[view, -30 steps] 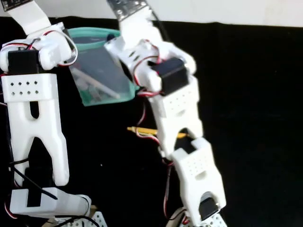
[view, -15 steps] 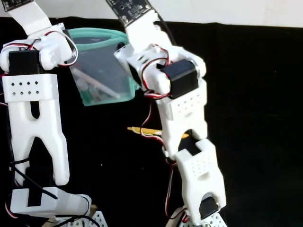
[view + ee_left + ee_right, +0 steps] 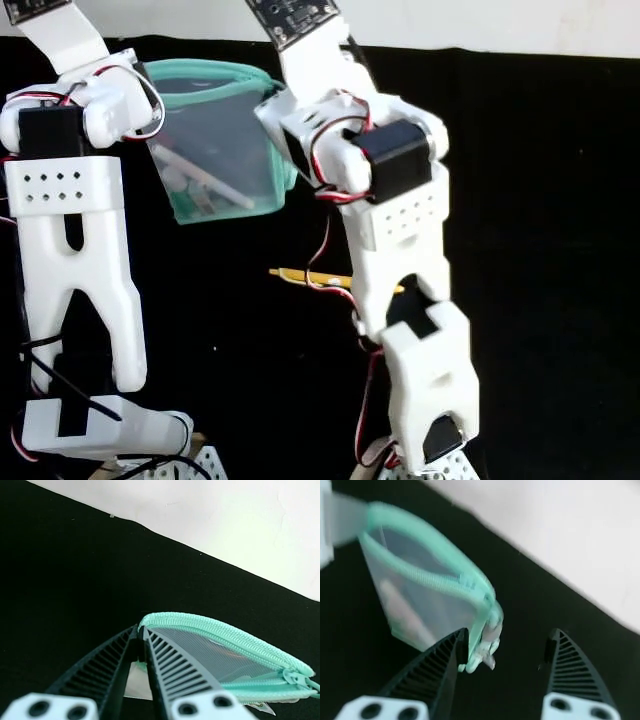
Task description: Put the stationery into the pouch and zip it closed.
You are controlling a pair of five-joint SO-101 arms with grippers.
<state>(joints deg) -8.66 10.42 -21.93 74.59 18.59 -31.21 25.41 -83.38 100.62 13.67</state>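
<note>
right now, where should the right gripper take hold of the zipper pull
I'd grip the small tab of the zipper pull, hanging at the pouch end nearest the open right gripper, coming in from that end. The left gripper is clamped on the opposite corner, so this end is the free one.

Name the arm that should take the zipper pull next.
Right. Its open gripper hangs beside the zipper pull, while the left gripper is shut on the far end of the pouch.
</note>
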